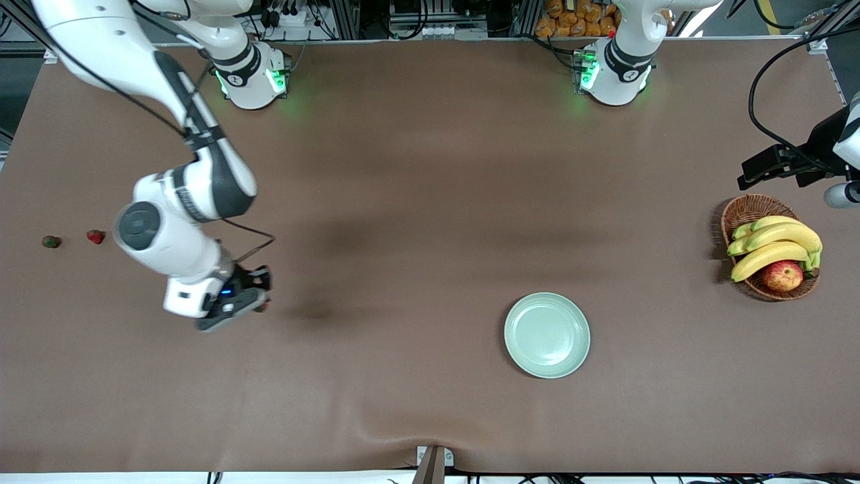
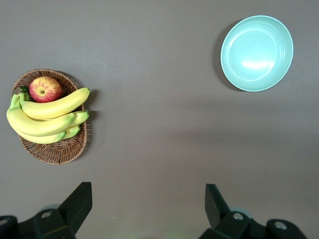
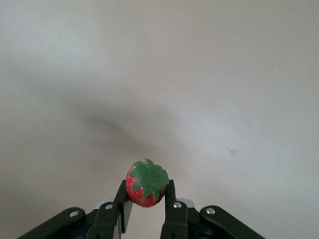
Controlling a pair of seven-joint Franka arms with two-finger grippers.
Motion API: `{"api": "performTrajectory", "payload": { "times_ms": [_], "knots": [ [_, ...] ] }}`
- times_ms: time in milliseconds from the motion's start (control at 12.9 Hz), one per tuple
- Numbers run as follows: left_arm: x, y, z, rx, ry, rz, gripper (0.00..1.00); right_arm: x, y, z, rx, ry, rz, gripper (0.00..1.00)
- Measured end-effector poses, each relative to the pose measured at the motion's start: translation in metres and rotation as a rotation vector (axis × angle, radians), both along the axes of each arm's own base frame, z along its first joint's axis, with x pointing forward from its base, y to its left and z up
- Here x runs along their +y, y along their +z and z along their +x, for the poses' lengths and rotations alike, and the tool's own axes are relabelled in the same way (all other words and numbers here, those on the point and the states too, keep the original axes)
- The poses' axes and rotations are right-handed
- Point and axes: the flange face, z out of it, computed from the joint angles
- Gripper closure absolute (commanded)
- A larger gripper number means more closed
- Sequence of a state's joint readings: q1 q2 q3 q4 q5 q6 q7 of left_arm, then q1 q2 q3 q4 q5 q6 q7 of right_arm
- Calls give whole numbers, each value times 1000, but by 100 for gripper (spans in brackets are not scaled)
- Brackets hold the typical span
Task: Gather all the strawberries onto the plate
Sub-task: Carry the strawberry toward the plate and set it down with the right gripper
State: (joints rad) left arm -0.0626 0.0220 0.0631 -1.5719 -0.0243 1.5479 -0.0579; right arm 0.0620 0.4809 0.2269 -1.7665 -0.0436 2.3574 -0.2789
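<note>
Table (image 1: 430,202) covering: plain matte brown, no pattern. Plate (image 1: 547,335): pale mint green, glossy, unpatterned. Held strawberry (image 3: 146,183): bright red with a green leafy cap, between black fingers of the right gripper (image 3: 146,206). On the table, one strawberry red (image 1: 95,236), one darker and greenish (image 1: 51,241). Basket (image 1: 749,212): brown wicker weave. Bananas (image 1: 772,245): yellow, green at tips. Apple (image 1: 782,275): red, streaked yellow. Arms: white with black joints.

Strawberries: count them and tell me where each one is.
3. One strawberry is held in the right gripper above the bare table; a red one and a darker one lie at the right arm's end. None on the plate.
</note>
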Motion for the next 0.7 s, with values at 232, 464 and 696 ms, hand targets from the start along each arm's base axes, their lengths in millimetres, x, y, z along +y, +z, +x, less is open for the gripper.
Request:
{"api": "performTrajectory", "payload": {
  "times_ms": [232,464,696],
  "knots": [
    [0,-3,1,5,0,0,0,84,-19,-11,21,14,36,100],
    [0,-7,3,12,0,1,0,183,-39,-33,38,21,75,100],
    [-2,-14,7,25,-2,1,0,262,-64,-62,25,66,114,100]
  ]
}}
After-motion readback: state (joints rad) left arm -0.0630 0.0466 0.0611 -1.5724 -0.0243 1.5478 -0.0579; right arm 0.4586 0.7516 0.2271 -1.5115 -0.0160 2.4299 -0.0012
